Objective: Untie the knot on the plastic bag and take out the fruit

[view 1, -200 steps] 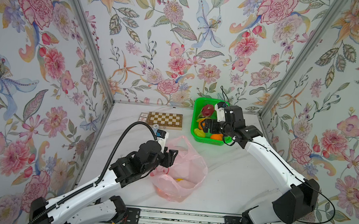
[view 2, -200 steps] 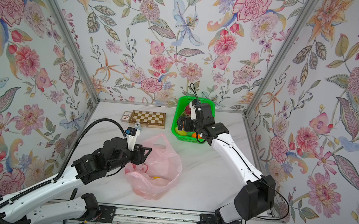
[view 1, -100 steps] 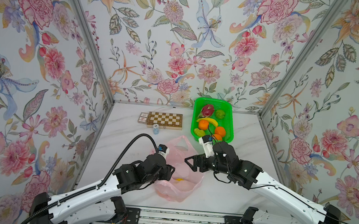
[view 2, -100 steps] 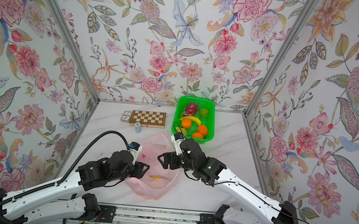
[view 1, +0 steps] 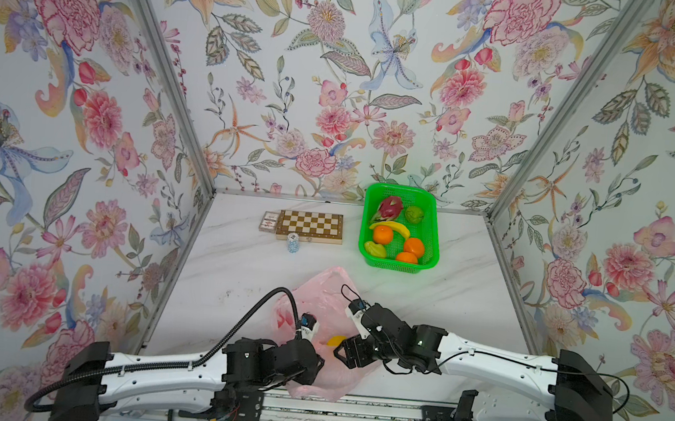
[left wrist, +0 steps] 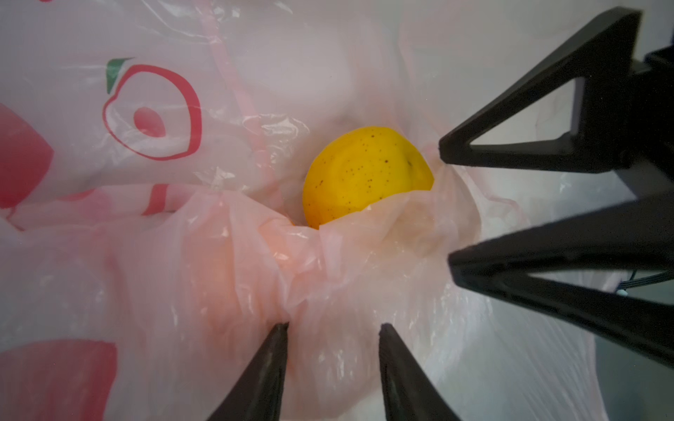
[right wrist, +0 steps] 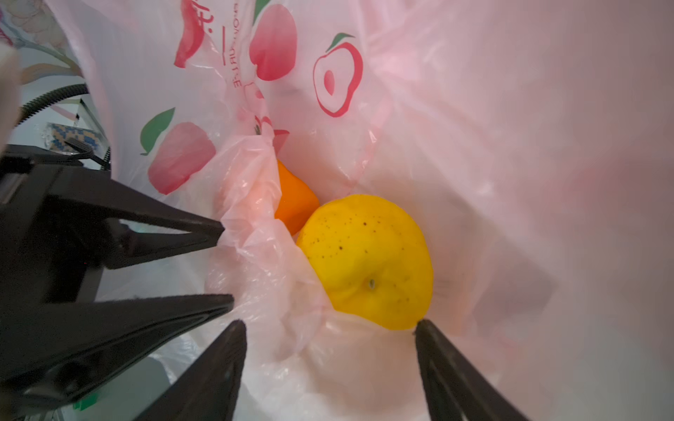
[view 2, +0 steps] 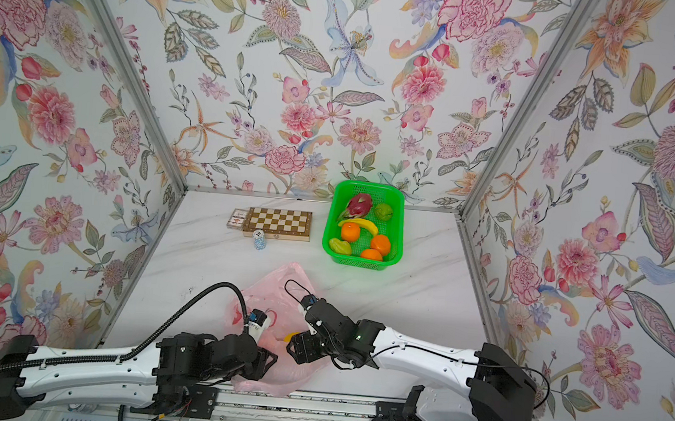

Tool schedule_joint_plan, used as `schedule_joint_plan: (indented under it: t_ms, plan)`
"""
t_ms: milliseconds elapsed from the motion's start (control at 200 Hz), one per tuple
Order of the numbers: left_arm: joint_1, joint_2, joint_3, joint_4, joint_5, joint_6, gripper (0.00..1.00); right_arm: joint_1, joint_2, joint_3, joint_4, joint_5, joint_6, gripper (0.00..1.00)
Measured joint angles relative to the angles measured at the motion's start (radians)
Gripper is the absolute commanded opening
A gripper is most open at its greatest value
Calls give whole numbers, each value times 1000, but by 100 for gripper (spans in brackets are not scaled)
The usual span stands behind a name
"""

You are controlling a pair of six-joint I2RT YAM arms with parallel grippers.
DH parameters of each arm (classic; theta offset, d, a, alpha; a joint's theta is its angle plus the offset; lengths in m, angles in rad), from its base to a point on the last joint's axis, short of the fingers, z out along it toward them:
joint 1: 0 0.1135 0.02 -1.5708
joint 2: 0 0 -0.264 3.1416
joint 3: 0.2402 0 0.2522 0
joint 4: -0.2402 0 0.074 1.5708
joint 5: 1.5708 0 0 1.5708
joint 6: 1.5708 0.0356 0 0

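Swung over from the green basket [view 1: 395,266], the right end effector [right wrist: 330,326] gapes wide short of the firm yellow fruit [right wrist: 368,255], best gripped mid-girth, inside the flimsy plastic bag [view 1: 320,289], the left end effector [left wrist: 333,324] half-open at its rim.

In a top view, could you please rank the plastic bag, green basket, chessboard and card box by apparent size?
1-2. plastic bag and green basket: they look alike; the bag is partly hidden and likely nearer the camera, so I leave them unranked.
3. chessboard
4. card box, smallest.
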Motion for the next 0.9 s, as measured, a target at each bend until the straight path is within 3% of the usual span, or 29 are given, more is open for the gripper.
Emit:
schedule_joint_plan:
  t_ms: [170,315,520,786,901]
  plan:
    - [-2,-11,-66,117,-88,23,44,0,24,0,5,32,2,76]
    - [29,-24,-132,141,-191,120,43,-11,22,-2,27,72,4,74]
    - [223,-72,-216,176,-177,233,43,-66,-31,-85,103,108,40,69]
    - [234,-16,-224,217,-110,285,47,-71,-34,-120,144,115,69,73]
    - [235,-6,-204,187,-98,290,60,-79,-39,-119,158,129,89,74]
